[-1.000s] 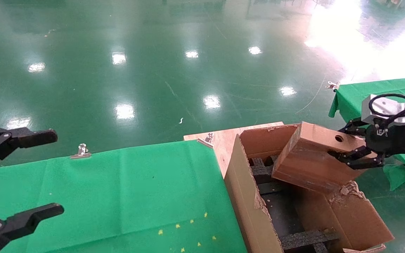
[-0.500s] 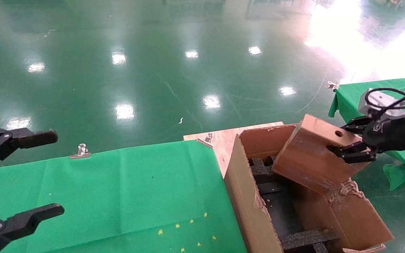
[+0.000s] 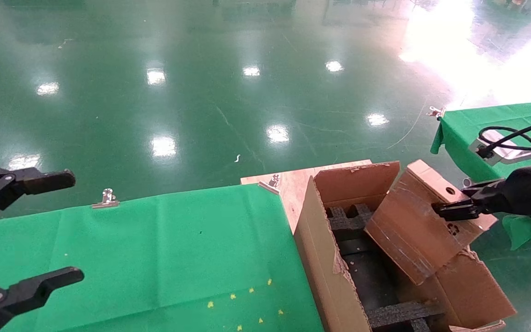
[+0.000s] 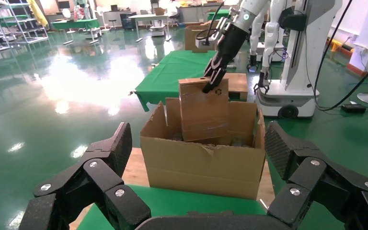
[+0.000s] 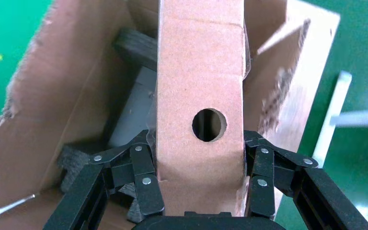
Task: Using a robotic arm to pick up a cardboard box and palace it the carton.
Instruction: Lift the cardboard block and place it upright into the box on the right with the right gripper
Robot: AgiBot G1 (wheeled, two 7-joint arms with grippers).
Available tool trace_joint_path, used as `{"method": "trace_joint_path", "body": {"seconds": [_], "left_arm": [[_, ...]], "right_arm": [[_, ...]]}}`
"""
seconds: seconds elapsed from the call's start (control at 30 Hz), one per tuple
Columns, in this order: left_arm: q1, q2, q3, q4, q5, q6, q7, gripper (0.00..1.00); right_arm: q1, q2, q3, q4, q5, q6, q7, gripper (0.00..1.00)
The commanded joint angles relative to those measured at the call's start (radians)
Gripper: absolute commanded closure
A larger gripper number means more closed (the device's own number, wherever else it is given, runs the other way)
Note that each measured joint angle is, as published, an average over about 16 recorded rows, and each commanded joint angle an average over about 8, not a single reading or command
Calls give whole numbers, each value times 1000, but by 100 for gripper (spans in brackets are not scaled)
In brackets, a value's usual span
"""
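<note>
The cardboard box, small, brown and with a round hole, tilts with its lower end inside the carton and its upper end above the right wall. My right gripper is shut on that upper end, one finger on each broad side beside the hole. In the right wrist view the cardboard box points down between the right gripper fingers toward black foam. The left wrist view shows the robotic arm, white with a teal ring, holding the cardboard box over the carton. My left gripper hangs open at far left.
A green-clothed table lies left of the carton, with metal clips at its far edge and a wooden board beside it. A second green table stands at right. Black foam inserts line the carton's bottom. Torn flaps edge its right wall.
The right gripper has dropped lower and drawn a little to the right. The cardboard box has tipped steeper and sunk deeper into the carton. The left arm has not moved.
</note>
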Motion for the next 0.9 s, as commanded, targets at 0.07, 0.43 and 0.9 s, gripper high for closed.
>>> {"method": "trace_joint_path", "body": {"seconds": [0.07,0.43,0.9], "left_arm": [[0,0,0,0,0,0,0,0],[0,0,0,0,0,0,0,0],[0,0,0,0,0,0,0,0]], "right_arm": [[-8,12,-9,43,-16,28,89,100],[-13,12,-15,48,-25,38,103,100],[-56,-1,-70,148,-179,181,410,100]]}}
